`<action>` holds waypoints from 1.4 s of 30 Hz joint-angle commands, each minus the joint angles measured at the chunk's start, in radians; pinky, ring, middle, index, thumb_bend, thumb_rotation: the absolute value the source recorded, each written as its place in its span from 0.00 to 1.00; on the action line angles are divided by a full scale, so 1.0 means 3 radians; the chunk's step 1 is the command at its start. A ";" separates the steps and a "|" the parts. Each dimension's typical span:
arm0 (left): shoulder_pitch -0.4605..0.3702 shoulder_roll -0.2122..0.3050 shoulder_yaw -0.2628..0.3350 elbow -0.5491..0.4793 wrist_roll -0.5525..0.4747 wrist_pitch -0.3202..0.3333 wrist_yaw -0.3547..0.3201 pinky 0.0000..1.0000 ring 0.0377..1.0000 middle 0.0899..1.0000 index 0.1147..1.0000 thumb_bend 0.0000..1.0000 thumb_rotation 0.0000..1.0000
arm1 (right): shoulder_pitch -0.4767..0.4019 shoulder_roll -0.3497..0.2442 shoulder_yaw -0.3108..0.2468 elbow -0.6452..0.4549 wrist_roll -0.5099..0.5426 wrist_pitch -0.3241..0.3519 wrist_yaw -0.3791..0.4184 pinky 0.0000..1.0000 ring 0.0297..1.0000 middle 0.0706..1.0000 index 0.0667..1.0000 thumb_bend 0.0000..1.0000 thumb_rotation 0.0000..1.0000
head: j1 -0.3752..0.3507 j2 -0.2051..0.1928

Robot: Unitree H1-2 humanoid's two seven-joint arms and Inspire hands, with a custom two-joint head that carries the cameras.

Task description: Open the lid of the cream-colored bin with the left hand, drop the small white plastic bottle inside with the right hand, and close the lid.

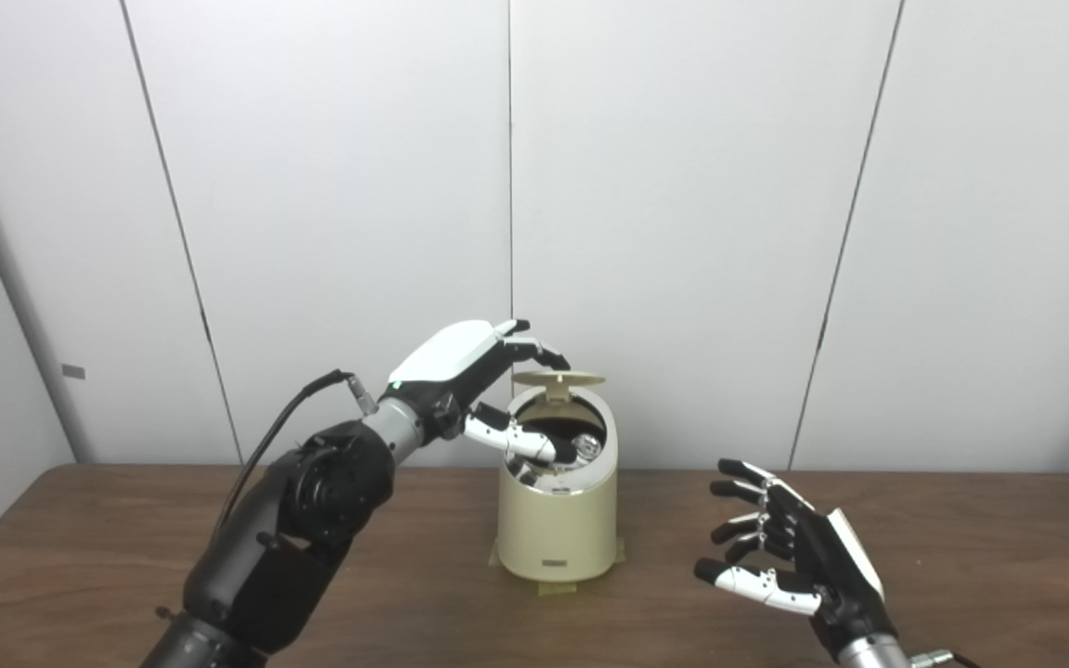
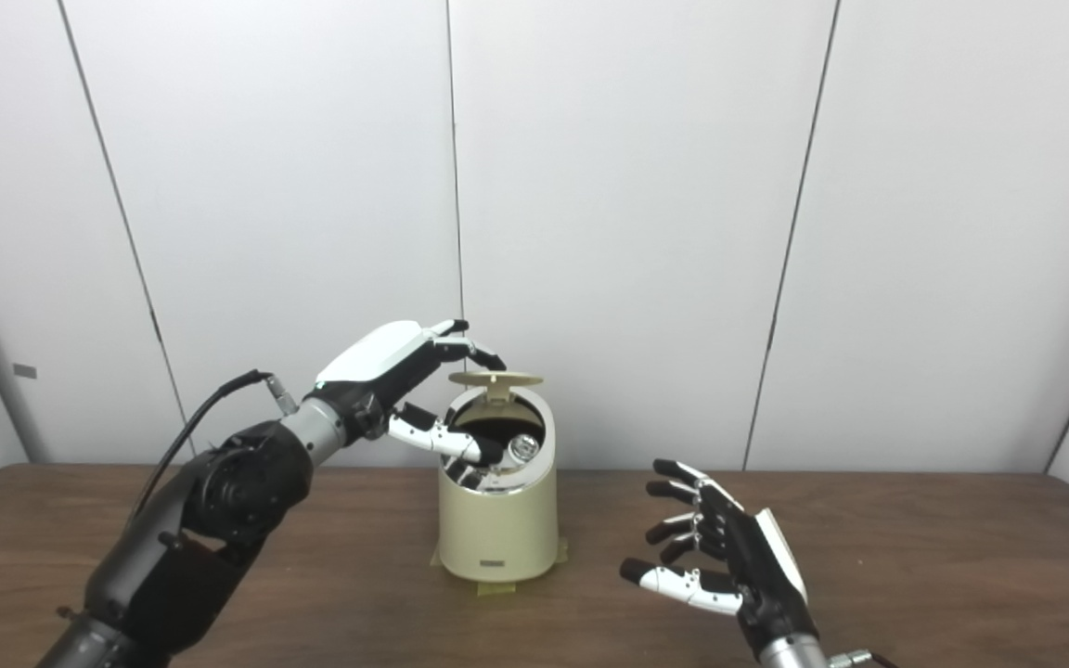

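Left eye view gives me the cream-colored bin (image 1: 558, 520) standing upright in the middle of the brown table (image 1: 961, 547), a little behind the centre. Its lid (image 1: 559, 378) is raised and looks almost flat above the back of the opening.

My left hand (image 1: 465, 371) is at the bin's top left side. Its fingers (image 1: 534, 351) curve over toward the edge of the lid, and the thumb (image 1: 516, 438) reaches across the rim into the opening. I cannot tell if the fingertips really touch the lid, so I cannot say whether this hand grasps it.

Inside the opening I see a small pale, shiny object (image 2: 522, 448) near the right side. It may be the small white plastic bottle, but it is too small to be sure.

My right hand (image 1: 799, 547) is low over the table, to the right of the bin and well apart from it. Its fingers are spread and it holds nothing.
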 commanded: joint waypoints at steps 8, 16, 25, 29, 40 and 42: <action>-0.0031 0.0077 0.0026 -0.0331 0.0010 -0.0086 -0.0047 1.00 1.00 0.82 0.76 1.00 0.59 | -0.0133 0.0004 0.0009 -0.0046 -0.0011 -0.0175 -0.0066 0.44 0.54 0.74 0.79 0.65 0.24 | -0.0011 0.0009; 0.0025 0.0075 0.0027 -0.0414 0.0033 -0.0071 -0.0124 1.00 1.00 0.83 0.77 1.00 0.57 | -0.0128 -0.0001 0.0013 -0.0037 -0.0017 -0.0175 -0.0078 0.45 0.55 0.74 0.78 0.66 0.24 | 0.0001 0.0021; 0.0077 0.0095 -0.0089 -0.0353 0.0300 -0.0129 -0.0076 0.98 1.00 0.79 0.77 1.00 0.54 | -0.0128 0.0014 0.0029 -0.0048 -0.0053 -0.0173 -0.0105 0.45 0.55 0.74 0.78 0.67 0.26 | -0.0016 0.0033; 0.0121 0.0097 -0.0125 -0.0324 0.0427 -0.0160 -0.0048 1.00 1.00 0.77 0.76 1.00 0.54 | -0.0118 0.0024 0.0016 -0.0071 -0.0016 -0.0148 -0.0096 0.45 0.55 0.73 0.78 0.67 0.24 | -0.0027 0.0042; 0.0200 0.0122 -0.0136 -0.0361 0.0539 -0.0205 -0.0084 1.00 1.00 0.77 0.76 1.00 0.50 | -0.0083 0.0024 0.0021 -0.0112 -0.0062 -0.0130 -0.0128 0.45 0.54 0.73 0.77 0.66 0.22 | -0.0019 0.0068; 0.0214 0.0123 -0.0147 -0.0350 0.0556 -0.0223 -0.0081 1.00 0.99 0.76 0.76 1.00 0.52 | -0.0082 0.0021 0.0027 -0.0115 -0.0045 -0.0137 -0.0108 0.47 0.56 0.73 0.78 0.67 0.25 | -0.0019 0.0068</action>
